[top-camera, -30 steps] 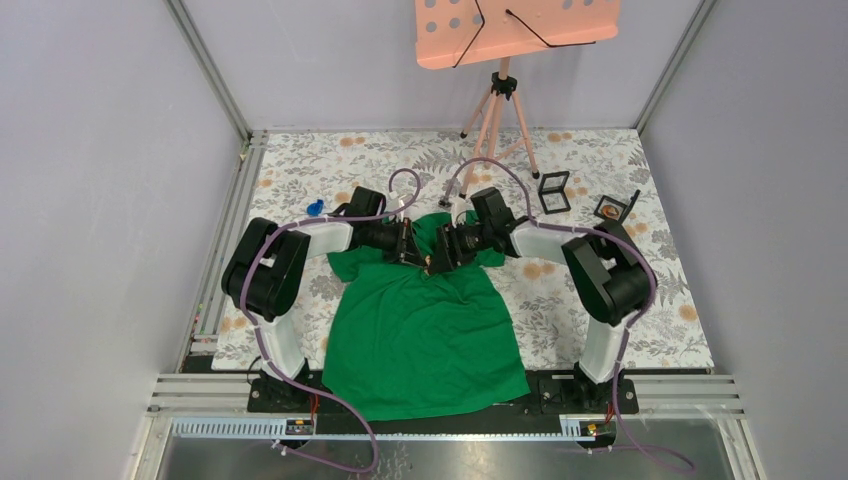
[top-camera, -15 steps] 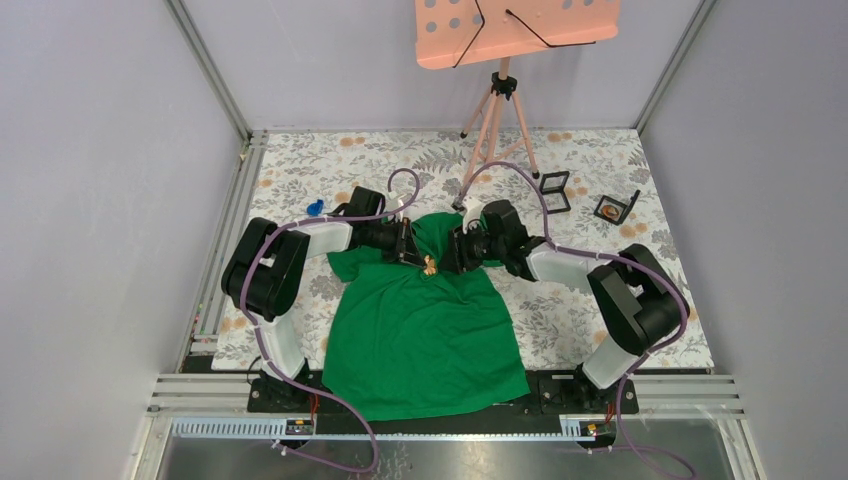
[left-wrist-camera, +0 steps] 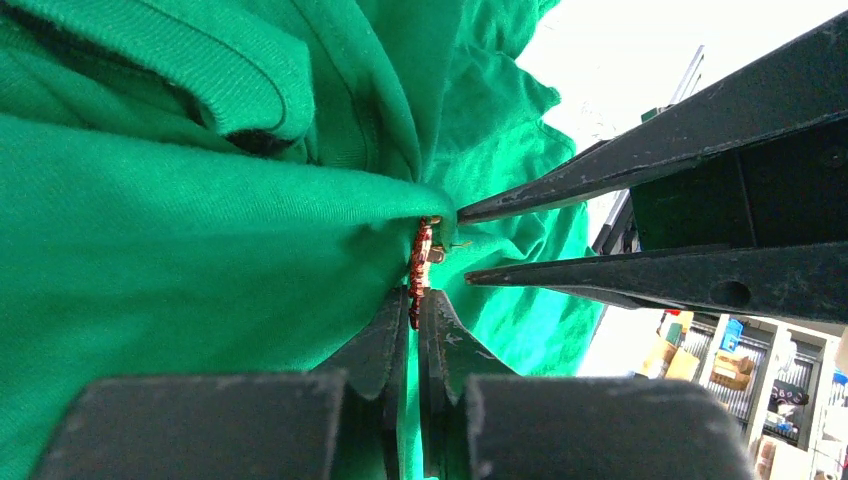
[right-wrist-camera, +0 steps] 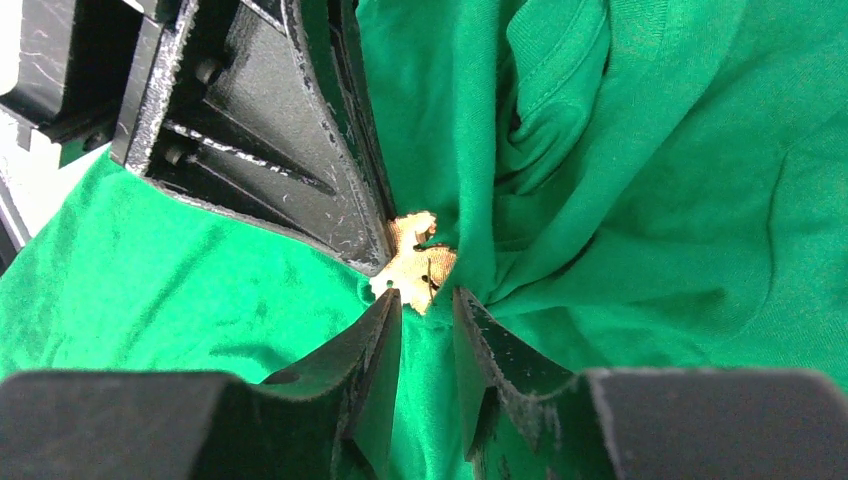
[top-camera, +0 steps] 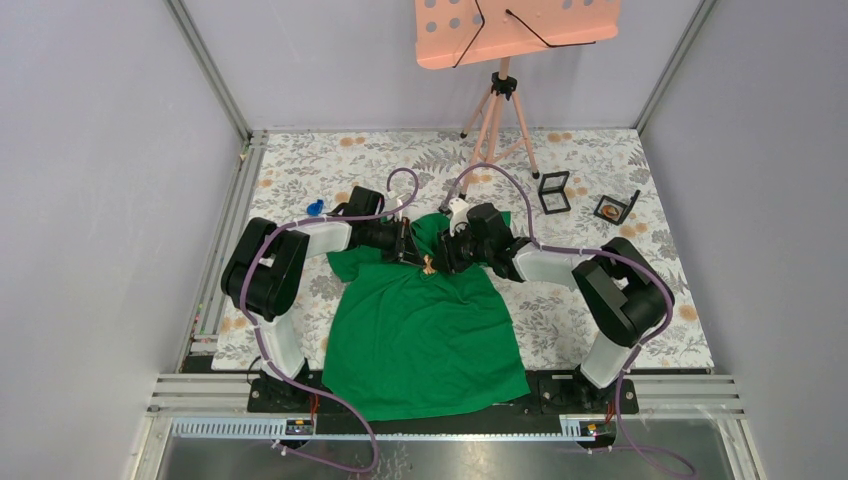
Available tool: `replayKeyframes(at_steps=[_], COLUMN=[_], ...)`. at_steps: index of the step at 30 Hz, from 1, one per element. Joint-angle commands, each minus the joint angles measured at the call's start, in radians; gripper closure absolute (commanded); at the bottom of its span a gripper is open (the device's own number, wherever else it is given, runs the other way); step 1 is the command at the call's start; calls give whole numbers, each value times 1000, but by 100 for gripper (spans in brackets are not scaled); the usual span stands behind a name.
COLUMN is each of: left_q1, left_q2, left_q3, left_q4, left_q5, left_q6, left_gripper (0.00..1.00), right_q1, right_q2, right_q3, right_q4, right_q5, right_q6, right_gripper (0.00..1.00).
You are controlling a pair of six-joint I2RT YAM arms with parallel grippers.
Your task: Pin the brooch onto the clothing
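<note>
Table: flowered cover, walled on three sides.
T-shirt: bright green, spread flat at the near middle of the table, hem towards the arm bases, neck at the far end. The cloth near the neck is bunched into folds between the two grippers.
Music stand: peach tray on a tripod, at the far edge behind the shirt.
Left gripper: reaches in from the left at the collar, fingers pinched almost together on the lower edge of the brooch.
Right gripper: faces it from the right, fingers a little apart, tips just short of the brooch, clamping nothing.
Black frames: two small ones, far right, well clear of the shirt.
Brooch: small, gold, against the gathered cloth below the neck, between the two sets of tips.
</note>
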Motion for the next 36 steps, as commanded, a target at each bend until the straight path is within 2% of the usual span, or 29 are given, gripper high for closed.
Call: replayKeyframes(at_steps=[1, 8, 19, 31, 36], left_q1=[7, 8, 8, 7, 5], left_q2=[-40, -40, -30, -19, -13], left_q3=[22, 24, 32, 39, 44], left_q4=[38, 37, 36, 38, 38], left_q5=[2, 1, 10, 17, 25], left_q6=[3, 1, -1, -1, -1], left_gripper=[100, 100, 100, 100, 100], right_q1=[10, 15, 24, 46, 64], right_q2=[15, 32, 43, 53, 63], right_q3=[44, 50, 55, 83, 101], right_q4=[12, 18, 25, -5, -40], right_q5=[33, 9, -4, -9, 7], right_q6=[-32, -34, -41, -83, -108], right_gripper=[68, 72, 87, 99, 100])
